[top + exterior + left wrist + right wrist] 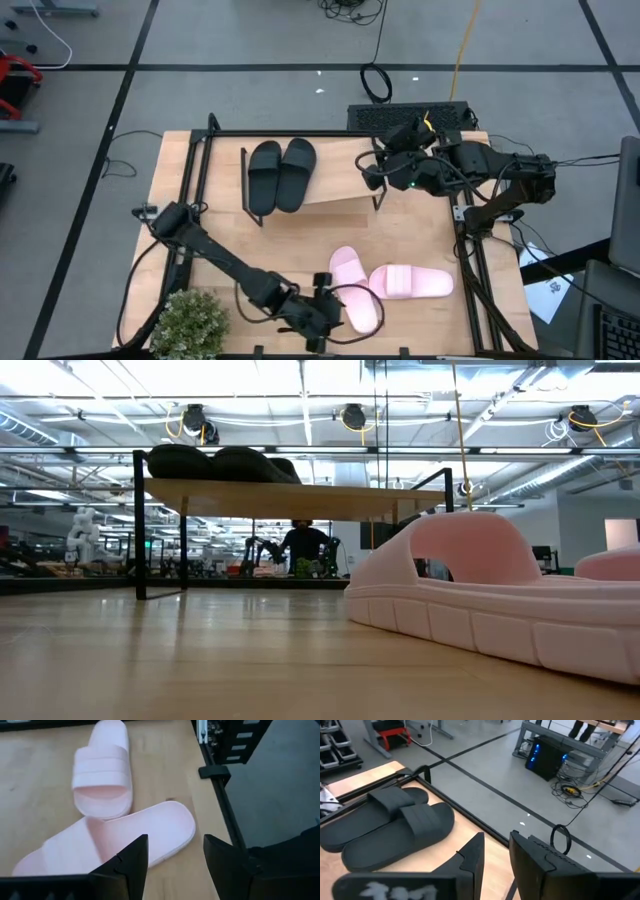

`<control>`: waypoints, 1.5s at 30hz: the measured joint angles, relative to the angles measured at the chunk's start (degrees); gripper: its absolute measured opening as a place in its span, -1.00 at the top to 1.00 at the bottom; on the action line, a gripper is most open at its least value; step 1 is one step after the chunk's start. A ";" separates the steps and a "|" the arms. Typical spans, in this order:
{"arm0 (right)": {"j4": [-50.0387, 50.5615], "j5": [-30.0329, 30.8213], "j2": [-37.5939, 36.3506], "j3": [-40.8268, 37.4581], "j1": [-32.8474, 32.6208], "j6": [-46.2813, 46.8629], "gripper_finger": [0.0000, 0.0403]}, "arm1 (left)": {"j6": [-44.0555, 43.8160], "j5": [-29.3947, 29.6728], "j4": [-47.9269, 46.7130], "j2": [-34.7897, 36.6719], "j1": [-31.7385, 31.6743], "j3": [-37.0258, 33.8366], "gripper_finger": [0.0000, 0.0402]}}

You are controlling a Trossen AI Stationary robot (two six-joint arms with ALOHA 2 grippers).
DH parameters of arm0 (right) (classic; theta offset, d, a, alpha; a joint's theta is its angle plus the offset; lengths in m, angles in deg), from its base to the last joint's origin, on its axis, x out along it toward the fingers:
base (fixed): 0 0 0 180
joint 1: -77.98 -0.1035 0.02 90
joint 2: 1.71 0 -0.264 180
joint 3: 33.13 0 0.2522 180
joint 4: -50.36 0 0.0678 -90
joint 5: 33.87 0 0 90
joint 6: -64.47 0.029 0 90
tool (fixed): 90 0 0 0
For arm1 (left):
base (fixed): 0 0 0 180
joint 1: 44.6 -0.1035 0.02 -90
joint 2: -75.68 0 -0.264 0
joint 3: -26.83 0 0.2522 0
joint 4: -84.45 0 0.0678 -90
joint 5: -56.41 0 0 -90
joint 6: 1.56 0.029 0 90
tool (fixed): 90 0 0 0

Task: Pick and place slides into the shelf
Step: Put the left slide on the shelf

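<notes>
Two black slides [280,175] lie side by side, soles down, on the left end of the shelf's wooden plank top [345,180]; they also show in the right wrist view [385,825] and the low view [215,463]. Two pink slides [355,290] [412,283] lie soles down on the table near its front edge and meet at one end. My left gripper [175,855] is open, well above the table, just left of the near end of the nearer pink slide [115,840]. My right gripper [496,851] is open and empty above the shelf's right end [378,168].
A potted plant [190,322] stands at the table's near left corner. The large black frame [470,260] runs along the table's right side, close to the pink slides. A person [305,542] stands far behind the table.
</notes>
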 joint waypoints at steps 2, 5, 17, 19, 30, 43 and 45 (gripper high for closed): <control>-0.01 0.00 0.00 0.00 -0.58 -0.46 0.61 | 1.30 0.00 1.60 -1.56 -0.52 0.00 0.07; 0.00 0.02 0.00 0.00 -1.33 -1.01 0.61 | 1.87 1.26 2.52 -3.45 -1.21 0.00 0.07; -0.01 0.17 0.00 0.00 -1.87 -1.51 0.61 | 1.23 9.34 3.72 -6.13 -2.97 -0.02 0.07; -0.02 0.17 0.00 0.00 -1.87 -1.54 0.61 | 0.16 9.44 3.72 -6.70 -3.17 -0.02 0.07; -0.28 0.22 0.04 0.00 -1.85 -2.40 0.61 | -4.13 13.33 -2.10 -7.75 -4.20 -0.04 0.07; -0.94 0.24 0.04 0.00 -1.85 -2.83 0.61 | -7.19 11.04 -2.93 -9.54 -4.92 0.00 0.07; -1.07 0.24 0.04 0.00 -1.85 -2.82 0.61 | -7.80 12.69 -3.75 -9.54 -4.91 0.00 0.07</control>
